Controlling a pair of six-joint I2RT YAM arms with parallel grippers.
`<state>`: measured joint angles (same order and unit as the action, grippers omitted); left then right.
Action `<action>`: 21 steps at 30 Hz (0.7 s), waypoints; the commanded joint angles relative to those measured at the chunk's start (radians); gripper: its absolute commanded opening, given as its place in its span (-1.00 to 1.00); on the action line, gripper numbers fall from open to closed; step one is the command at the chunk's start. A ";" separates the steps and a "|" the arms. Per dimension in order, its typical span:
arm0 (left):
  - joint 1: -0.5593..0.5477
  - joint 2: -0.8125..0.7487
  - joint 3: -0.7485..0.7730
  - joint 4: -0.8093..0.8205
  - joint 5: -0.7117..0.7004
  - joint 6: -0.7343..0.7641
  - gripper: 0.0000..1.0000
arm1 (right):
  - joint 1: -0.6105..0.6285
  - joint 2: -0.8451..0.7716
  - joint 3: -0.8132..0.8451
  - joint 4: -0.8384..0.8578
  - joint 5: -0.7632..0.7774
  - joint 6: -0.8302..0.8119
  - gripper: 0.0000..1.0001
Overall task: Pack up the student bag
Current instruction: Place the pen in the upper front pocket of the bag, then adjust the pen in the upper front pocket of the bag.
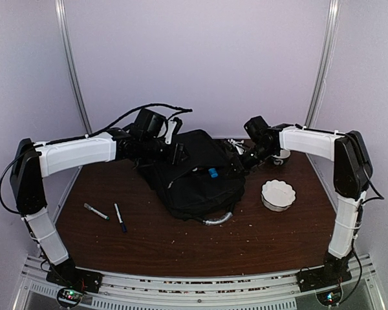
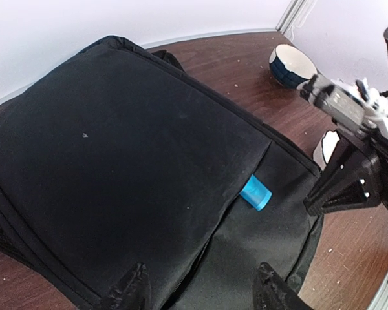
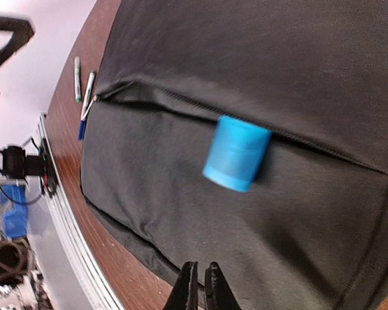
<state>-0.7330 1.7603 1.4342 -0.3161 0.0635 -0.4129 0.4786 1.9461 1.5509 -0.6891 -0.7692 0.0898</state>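
Note:
The student bag [image 1: 194, 181] lies flat in the middle of the table, a big black backpack with its grey-silver handle [image 1: 218, 220] toward the near edge. A blue cylinder [image 1: 213, 173] sticks halfway out of its front pocket zip; it also shows in the left wrist view [image 2: 255, 192] and the right wrist view [image 3: 236, 153]. My left gripper [image 2: 200, 294] is open and empty, hovering over the bag's [image 2: 116, 148] far left side. My right gripper [image 3: 200, 287] is shut and empty, just above the bag's [image 3: 258, 71] right side, a short way from the blue cylinder.
A white scalloped bowl [image 1: 278, 194] stands right of the bag. A blue-and-white bowl [image 2: 292, 64] sits at the back right. Two markers [image 1: 96, 211] [image 1: 119, 217] lie on the wood at the front left. Walls close in the back and both sides.

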 commanded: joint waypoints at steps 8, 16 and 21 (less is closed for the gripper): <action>-0.003 -0.035 -0.022 -0.001 -0.042 0.022 0.13 | 0.063 0.004 0.006 0.088 0.162 -0.167 -0.90; -0.003 -0.055 -0.039 -0.005 -0.051 0.020 0.13 | 0.077 0.111 0.115 0.089 0.240 -0.211 -0.91; -0.003 -0.058 -0.049 -0.006 -0.055 0.020 0.13 | 0.086 0.130 0.136 0.139 0.320 -0.231 -0.91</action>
<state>-0.7330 1.7386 1.3998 -0.3340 0.0216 -0.4088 0.5526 2.0644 1.6493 -0.6090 -0.5449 -0.1089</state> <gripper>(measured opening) 0.563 0.047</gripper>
